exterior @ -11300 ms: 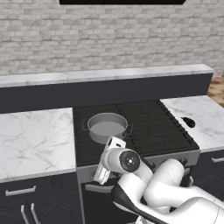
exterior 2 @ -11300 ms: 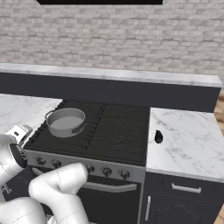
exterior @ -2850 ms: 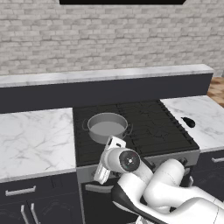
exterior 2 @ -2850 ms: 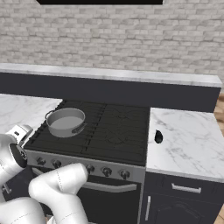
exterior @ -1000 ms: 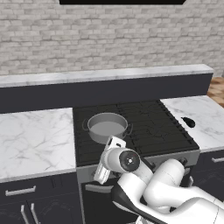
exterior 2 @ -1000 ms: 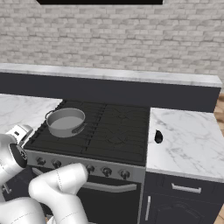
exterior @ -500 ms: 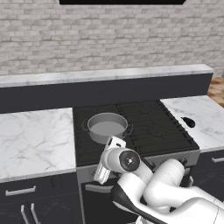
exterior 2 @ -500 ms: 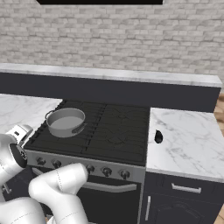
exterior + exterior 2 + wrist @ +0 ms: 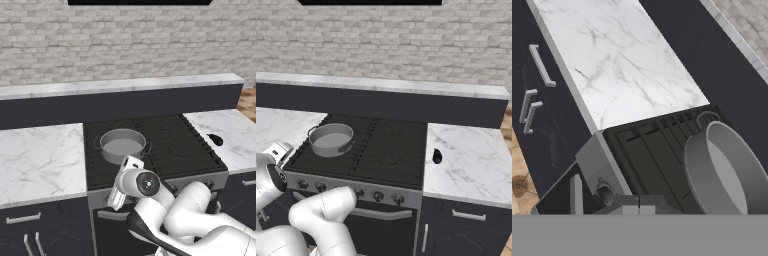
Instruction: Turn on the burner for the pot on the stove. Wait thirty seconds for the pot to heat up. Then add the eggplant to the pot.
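Pot [image 9: 122, 145] sits on the stove's [image 9: 406, 145] front-left burner; the eggplant [image 9: 437, 157] lies on the counter [image 9: 476, 160] near the stove's right edge. We see nothing changed over the last seconds: our gripper [image 9: 638, 206] stays closed and empty at the left knob [image 9: 605, 193], so we judge the heating wait is running.

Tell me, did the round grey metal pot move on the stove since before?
No. The round grey metal pot sits on the same front-left burner of the black stove, matching the earlier pictures.
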